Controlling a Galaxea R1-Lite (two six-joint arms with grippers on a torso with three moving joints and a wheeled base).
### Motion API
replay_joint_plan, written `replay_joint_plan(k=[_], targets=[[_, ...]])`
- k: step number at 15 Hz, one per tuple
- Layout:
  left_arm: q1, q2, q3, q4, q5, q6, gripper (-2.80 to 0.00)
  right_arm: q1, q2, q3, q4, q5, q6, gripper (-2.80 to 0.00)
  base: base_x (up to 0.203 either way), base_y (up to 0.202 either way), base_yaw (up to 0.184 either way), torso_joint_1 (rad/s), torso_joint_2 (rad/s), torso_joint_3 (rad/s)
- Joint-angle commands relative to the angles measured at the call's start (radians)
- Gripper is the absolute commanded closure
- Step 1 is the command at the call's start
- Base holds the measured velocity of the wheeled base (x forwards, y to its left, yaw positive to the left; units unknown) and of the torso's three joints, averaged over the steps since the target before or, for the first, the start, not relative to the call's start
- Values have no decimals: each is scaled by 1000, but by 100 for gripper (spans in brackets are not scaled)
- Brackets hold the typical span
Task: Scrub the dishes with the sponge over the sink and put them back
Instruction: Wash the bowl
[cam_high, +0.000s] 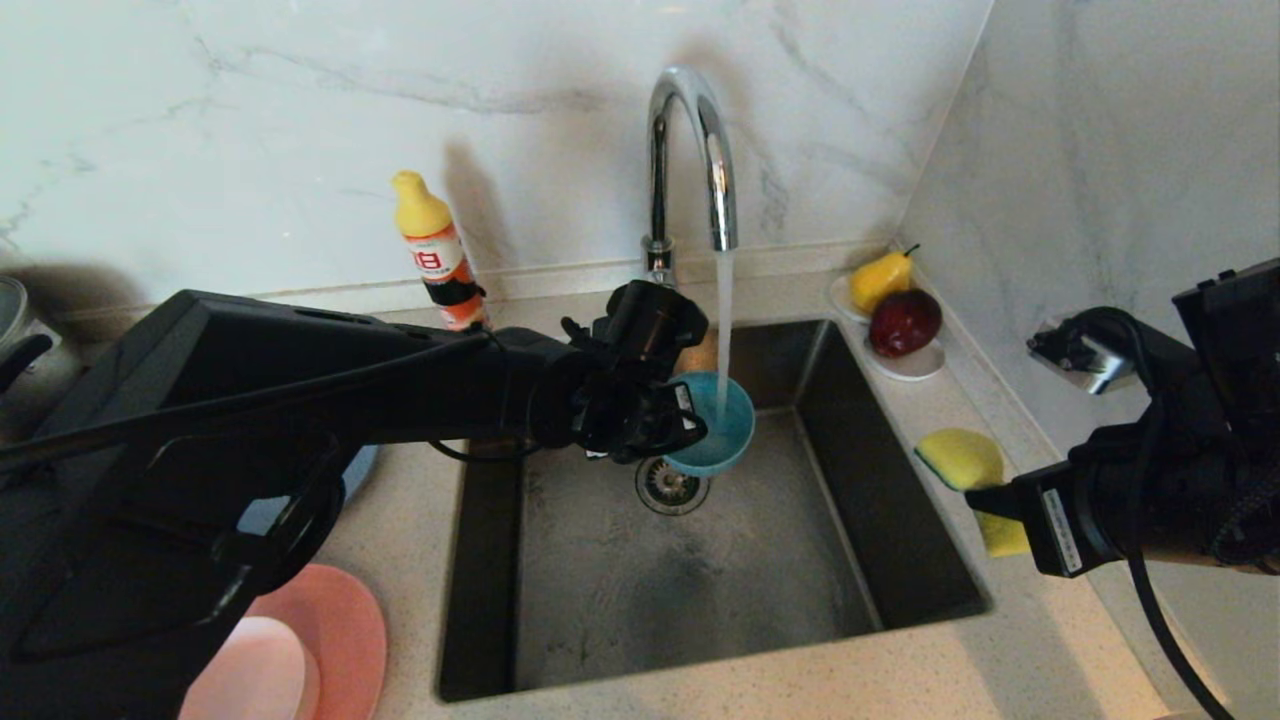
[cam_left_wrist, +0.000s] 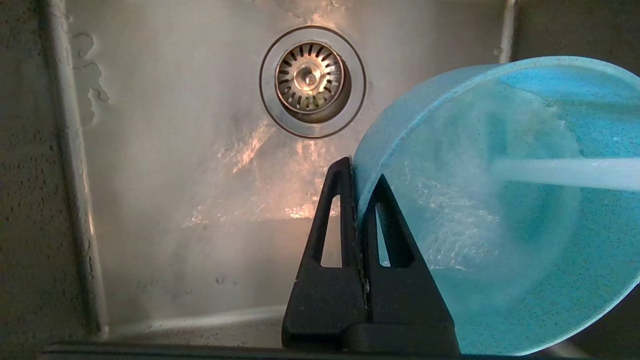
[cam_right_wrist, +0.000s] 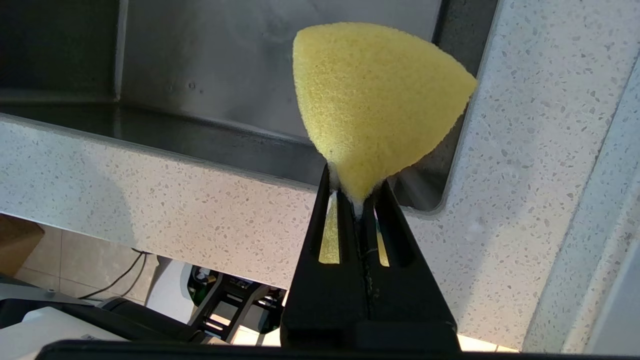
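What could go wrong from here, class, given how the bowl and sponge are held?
1. The left pincer grips only the thin rim of the bowl while tap water pours in; the added weight might make it slip into the sink.
2. Water striking the tilted bowl could splash onto the counter.
3. The right pincer pinches the sponge across its middle, but it may pull free during scrubbing.

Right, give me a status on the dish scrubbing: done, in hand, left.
Done: nothing visibly finished.
In hand: the left tool pinches the teal bowl by its rim under the running tap over the sink; the right tool grips the sponge above the counter edge, apart from the bowl.
Left: scrubbing the bowl, then the salmon-pink plate and small pale pink dish waiting on the counter.
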Motion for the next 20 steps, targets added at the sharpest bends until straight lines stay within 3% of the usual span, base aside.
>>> replay_joint_plan(k=[1,4,8,12,15,17,20], targets=[[-2,-13,6,3,3,-8,0,0,-3,0,2,0,0,0,0,0,0,0,0,0],[-4,-38,29,25,36,-4,0,2,2,5,2,6,-2,0,0,0,0,0,0,0],[-1,-167,149,23,191,23,0,33,-7,15,2,3,6,0,0,0,0,0,0,0],[38,-358,226,4,230,73,0,40,-12,15,9,2,8,0,0,0,0,0,0,0],[58,-498,304,-74,232,188,0,40,1,15,5,3,9,0,0,0,0,0,0,0],[80,-540,359,-223,230,304,0,40,7,17,5,5,10,0,0,0,0,0,0,0],[91,-551,401,-413,227,411,0,40,24,14,2,5,10,0,0,0,0,0,0,0]])
